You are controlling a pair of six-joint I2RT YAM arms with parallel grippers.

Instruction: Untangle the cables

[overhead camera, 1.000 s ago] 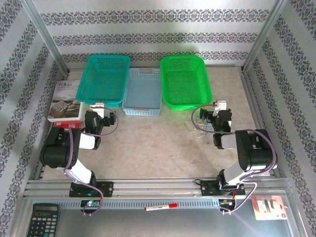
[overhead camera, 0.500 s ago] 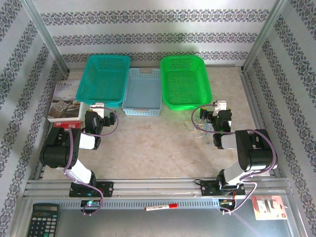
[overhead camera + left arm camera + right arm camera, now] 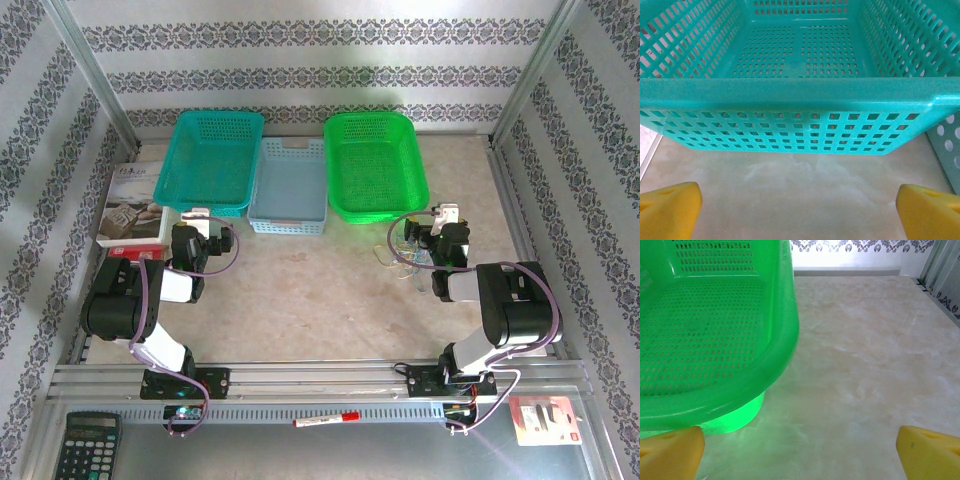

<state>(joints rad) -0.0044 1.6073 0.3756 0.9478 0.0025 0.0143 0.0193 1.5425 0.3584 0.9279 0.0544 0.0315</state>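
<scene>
Calculator: dark, it lies at the left end of the grey metal ledge in front of the arm bases.
Booklet: a printed white booklet, flat at the left edge of the tabletop, just beside the teal basket.
Left gripper: it is near the left edge of the tabletop and faces the near wall of the teal basket. In the left wrist view the gripper has its yellow fingertips far apart with nothing between them, only bare tabletop below.
Teal basket: perforated plastic, at the far left of the tabletop, its inside bare.
Light blue basket: it is smaller and stands between the teal and the green basket, touching the teal one.
Red marker: it lies on the rail at the near edge, about in the middle.
Green basket: bright green, at the far side, right of the middle.
Cables: a small loose bunch of thin whitish and yellow wires. It lies on the tabletop just in front of the near right corner of the green basket and close to the left side of the right arm's wrist. No pincer holds it.
Right gripper: it is beside the near right corner of the green basket. In the right wrist view the gripper is wide open and grips nothing.
Red package: a carded item at the right end of the ledge.
</scene>
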